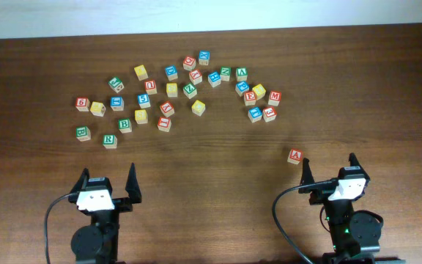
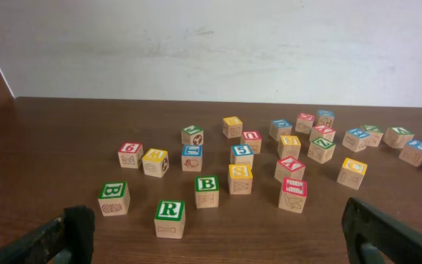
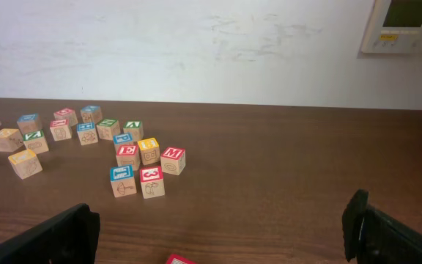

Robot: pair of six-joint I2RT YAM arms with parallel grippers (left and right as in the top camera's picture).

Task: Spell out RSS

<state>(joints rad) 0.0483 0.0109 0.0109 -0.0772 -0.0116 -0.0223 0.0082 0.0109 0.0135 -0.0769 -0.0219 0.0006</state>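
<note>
Blocks point(image 1: 172, 89) clustered mid-table, R block point(image 1: 109, 140) foremost, A block point(image 1: 294, 155) near right claw point(image 1: 328, 161)

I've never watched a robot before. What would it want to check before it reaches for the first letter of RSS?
1. Left gripper open and empty: ok.
2. Right gripper open and empty: ok.
3. Green R block found, standing apart from its neighbours: ok.
4. Yellow S block readable: ok.
5. Second S: cannot tell; the blue block behind it may read S or 5.
6. Bare table in front of the arms for the word: ok.
</note>
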